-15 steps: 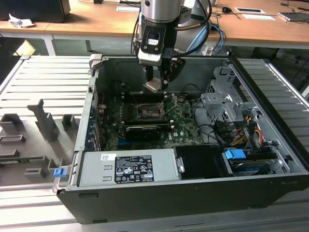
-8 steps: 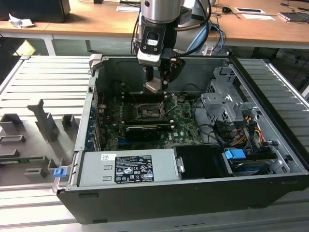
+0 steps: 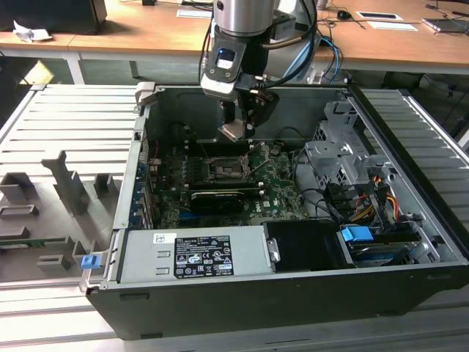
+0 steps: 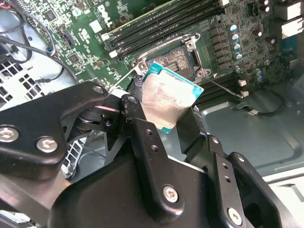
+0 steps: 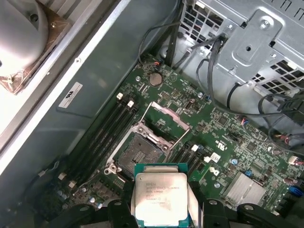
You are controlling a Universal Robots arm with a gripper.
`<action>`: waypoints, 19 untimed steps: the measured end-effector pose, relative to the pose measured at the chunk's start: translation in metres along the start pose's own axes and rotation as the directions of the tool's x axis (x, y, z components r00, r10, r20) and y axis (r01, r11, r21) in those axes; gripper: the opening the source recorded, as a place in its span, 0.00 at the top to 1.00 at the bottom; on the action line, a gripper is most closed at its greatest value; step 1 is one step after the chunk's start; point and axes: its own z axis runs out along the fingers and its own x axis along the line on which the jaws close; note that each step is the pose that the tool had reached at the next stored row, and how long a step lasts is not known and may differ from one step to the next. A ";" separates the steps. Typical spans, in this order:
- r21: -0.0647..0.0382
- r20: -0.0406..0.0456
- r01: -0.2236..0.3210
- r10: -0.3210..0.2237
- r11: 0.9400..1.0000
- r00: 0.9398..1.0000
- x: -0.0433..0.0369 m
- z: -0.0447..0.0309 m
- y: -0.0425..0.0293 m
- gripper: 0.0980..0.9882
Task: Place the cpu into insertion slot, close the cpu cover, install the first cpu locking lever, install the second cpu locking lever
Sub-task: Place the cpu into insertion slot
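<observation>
Ribbed grey counter (image 3: 66,125), with a wooden counter (image 3: 132,33) behind it. Exterior view: open computer case (image 3: 410,220) lying on the ribbed grey counter, green circuit board (image 3: 278,191) inside; grey power supply (image 3: 194,253) along the near wall; arm (image 3: 245,15) reaching down into the case; claw (image 3: 236,132) clamped on the cpu (image 3: 233,130), held in the air above the insertion slot (image 3: 223,170) and apart from it. Second wrist view: black claw fingers (image 4: 142,133) pressing opposite edges of the cpu (image 4: 168,97), its silver top tilted; insertion slot (image 4: 173,59) beyond it, contact field uncovered; long memory slots (image 4: 161,21) beside the slot. First wrist view: cpu (image 5: 160,197) between the claw fingers, near the insertion slot (image 5: 142,154) but not seated in it; cpu cover (image 5: 166,118) swung up and open at one edge of the slot; coin battery (image 5: 155,79) and silver drive cage (image 5: 256,38) further along the board.
</observation>
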 end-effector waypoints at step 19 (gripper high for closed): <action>-0.001 0.004 -0.049 0.049 0.999 0.999 0.0001 0.0030 -0.0005 0.52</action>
